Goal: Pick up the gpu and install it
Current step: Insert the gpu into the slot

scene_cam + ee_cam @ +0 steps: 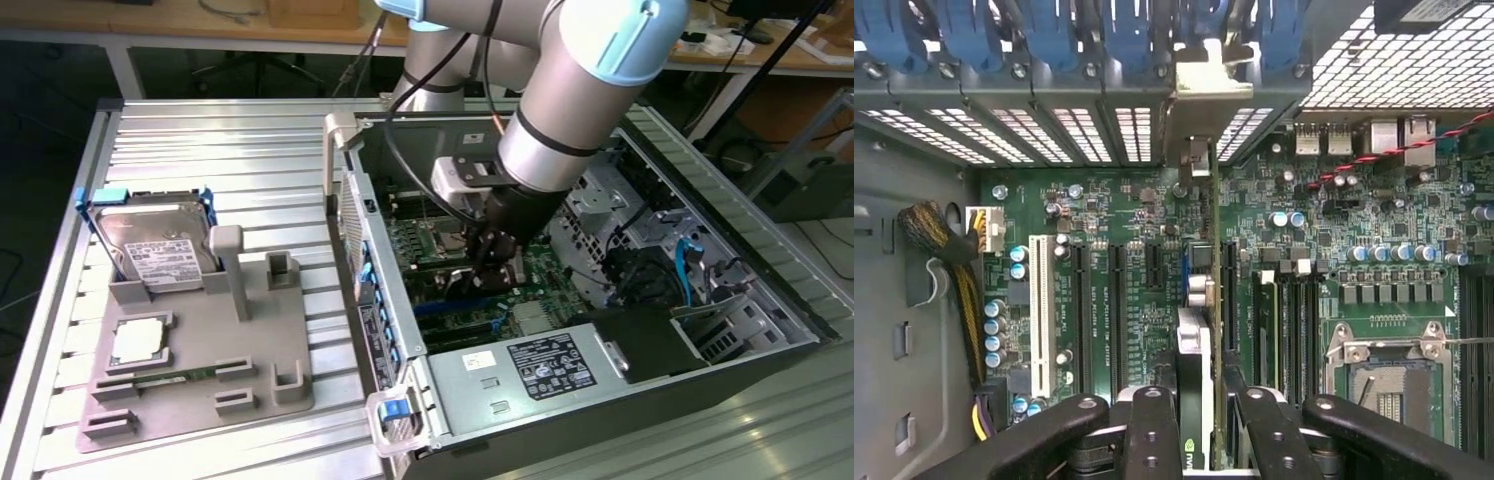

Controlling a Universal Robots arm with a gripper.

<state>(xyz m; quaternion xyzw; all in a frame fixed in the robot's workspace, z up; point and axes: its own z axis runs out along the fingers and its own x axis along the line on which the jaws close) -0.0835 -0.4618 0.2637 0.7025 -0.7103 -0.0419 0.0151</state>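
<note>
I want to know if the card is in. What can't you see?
1. Whether the gpu is seated: wrist view sees it edge-on, its contact edge hidden behind the card.
2. The gpu's fan side: exterior view, covered by the arm and gripper.
3. Power supply label print: exterior view, too small.

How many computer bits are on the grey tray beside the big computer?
3: a silver hard drive with blue clips standing at the far end, a square silver chip in the middle, a thin green memory stick nearest the camera. Grey posts could hide something small.
</note>
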